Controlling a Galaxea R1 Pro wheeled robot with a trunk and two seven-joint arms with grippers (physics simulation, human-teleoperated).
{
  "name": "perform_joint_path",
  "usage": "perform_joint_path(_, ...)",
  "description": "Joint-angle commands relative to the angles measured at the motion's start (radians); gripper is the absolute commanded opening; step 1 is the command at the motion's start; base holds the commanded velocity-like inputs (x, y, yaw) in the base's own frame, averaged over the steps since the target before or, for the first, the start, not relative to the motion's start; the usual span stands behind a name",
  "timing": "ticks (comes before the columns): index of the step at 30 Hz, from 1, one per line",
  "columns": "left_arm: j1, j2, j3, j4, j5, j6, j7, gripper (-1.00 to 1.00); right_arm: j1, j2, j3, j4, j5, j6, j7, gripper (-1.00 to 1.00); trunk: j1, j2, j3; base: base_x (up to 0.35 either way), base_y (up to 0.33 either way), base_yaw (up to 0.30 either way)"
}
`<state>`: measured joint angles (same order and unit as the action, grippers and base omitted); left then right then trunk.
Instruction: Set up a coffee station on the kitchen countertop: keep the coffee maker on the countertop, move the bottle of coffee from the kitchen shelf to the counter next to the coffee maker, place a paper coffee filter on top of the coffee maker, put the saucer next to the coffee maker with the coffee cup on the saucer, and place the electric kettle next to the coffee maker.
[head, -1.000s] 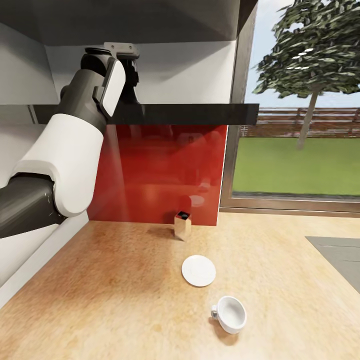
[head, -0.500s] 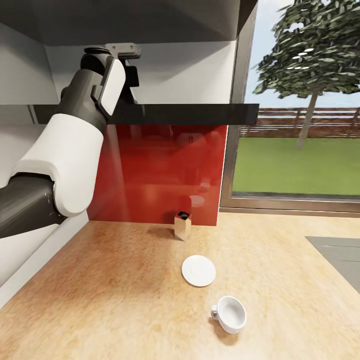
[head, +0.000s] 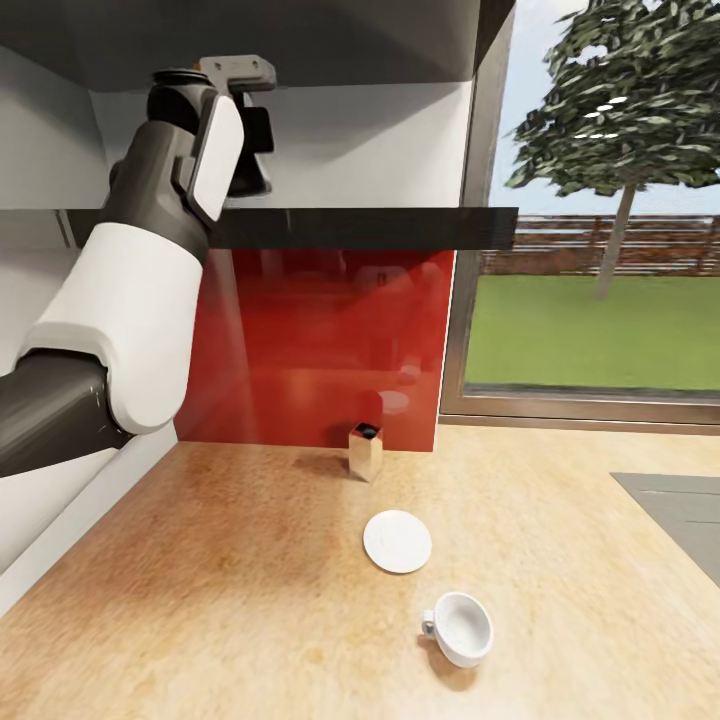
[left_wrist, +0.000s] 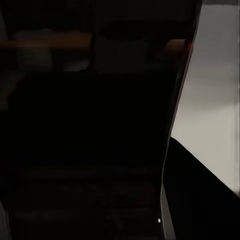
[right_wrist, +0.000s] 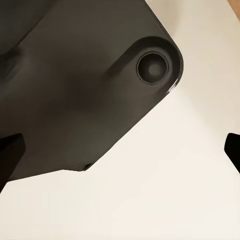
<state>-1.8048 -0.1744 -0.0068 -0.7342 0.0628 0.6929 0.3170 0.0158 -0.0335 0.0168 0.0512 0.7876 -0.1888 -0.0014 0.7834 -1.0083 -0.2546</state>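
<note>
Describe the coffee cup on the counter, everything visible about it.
The coffee cup is white, looks like glazed ceramic, round and wide-mouthed, with a small handle on its left side in the head view. It stands upright and empty on the wooden countertop, apart from the white saucer, which lies just beyond it. Nothing else touches it.

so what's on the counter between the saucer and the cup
Nothing. In the head view the saucer and the cup lie apart, with only bare counter between them.
</note>
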Motion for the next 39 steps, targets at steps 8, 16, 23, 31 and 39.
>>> perform_joint_path(8, -0.001, 0.000, -0.002, -0.095, 0.005, 0.063, 0.005, -1.00, 0.000, 0.000, 0.002, 0.001, -0.001, -0.005, 0.000, 1.00, 0.000, -0.001, -0.001, 0.000, 0.000, 0.000)
perform_joint_path(16, -0.001, 0.000, 0.000, -0.120, 0.005, 0.076, 0.005, -1.00, 0.000, 0.000, 0.002, 0.001, -0.001, -0.005, 0.000, 1.00, 0.000, -0.001, -0.001, -0.075, 0.000, 0.000)
perform_joint_path(23, -0.001, 0.000, 0.003, -0.122, 0.005, 0.077, 0.005, -1.00, 0.000, 0.000, 0.002, 0.001, -0.001, -0.006, 0.000, 1.00, 0.000, -0.001, -0.001, -0.156, 0.000, 0.000)
perform_joint_path(31, -0.001, 0.000, 0.004, -0.122, 0.005, 0.077, 0.004, -1.00, 0.000, 0.000, 0.002, 0.000, -0.001, -0.006, 0.000, 1.00, 0.000, -0.001, -0.001, -0.289, 0.000, 0.000)
perform_joint_path(39, -0.001, 0.000, 0.004, -0.122, 0.006, 0.077, 0.004, -1.00, 0.000, -0.002, 0.004, -0.003, -0.002, -0.006, 0.000, 1.00, 0.000, -0.001, -0.001, -0.331, 0.000, 0.000)
